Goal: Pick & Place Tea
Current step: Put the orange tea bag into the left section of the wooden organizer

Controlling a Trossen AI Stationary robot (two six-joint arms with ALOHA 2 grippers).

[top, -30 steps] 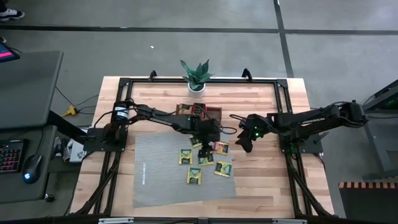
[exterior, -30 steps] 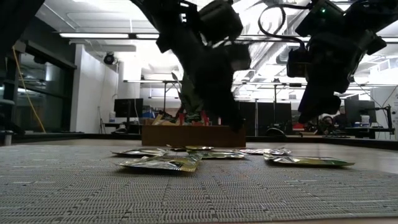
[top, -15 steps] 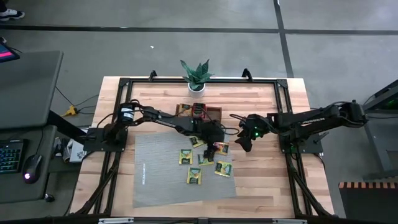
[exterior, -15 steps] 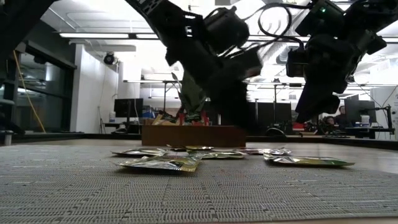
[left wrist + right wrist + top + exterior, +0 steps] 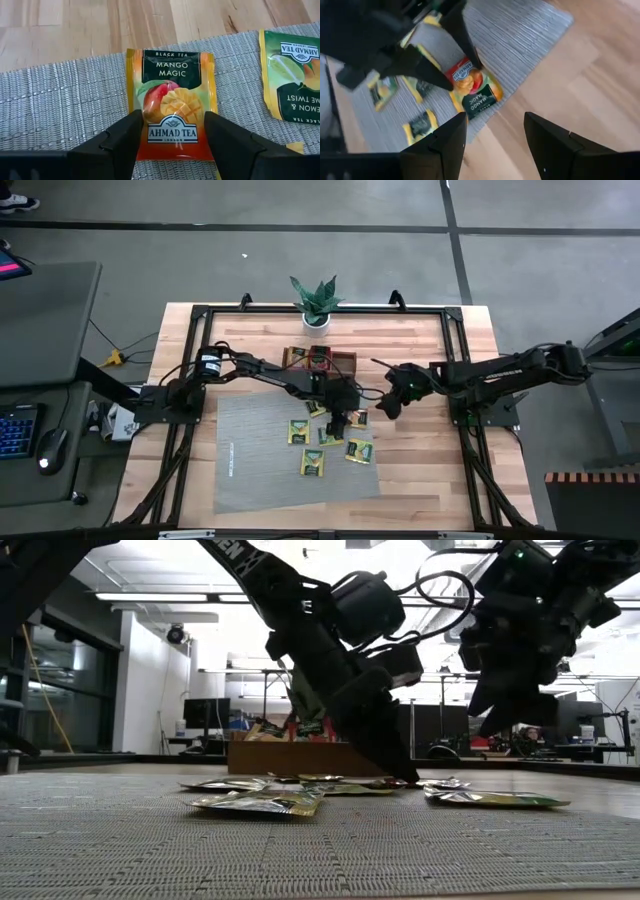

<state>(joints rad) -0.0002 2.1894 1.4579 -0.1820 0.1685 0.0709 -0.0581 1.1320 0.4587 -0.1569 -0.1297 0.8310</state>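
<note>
Left gripper (image 5: 170,145) lowered over the red-and-orange mango tea sachet (image 5: 172,107), dark fingers (image 5: 117,142) spread apart on either side of the packet, nothing clamped between them. Sachet lying flat on the grey ribbed mat (image 5: 260,470), at the mat's far right corner, just beside the bare light wooden table (image 5: 420,470). Seen from above, same gripper (image 5: 340,420) reaching in from the table's left edge to that corner.

Right gripper (image 5: 492,132) hanging above the wood just off the mat's right edge, jaws standing wide, empty; near the left one from overhead (image 5: 390,406), not touching.

Other yellow-and-green flat square sachets (image 5: 313,463) scattered on the mat's right half, toward its near edge from the mango one, one of them (image 5: 292,75) lying just beside it.

Brown wooden compartment tray (image 5: 320,360) behind the mat, toward the table's far edge, with a small green potted plant (image 5: 316,300) at that edge.
</note>
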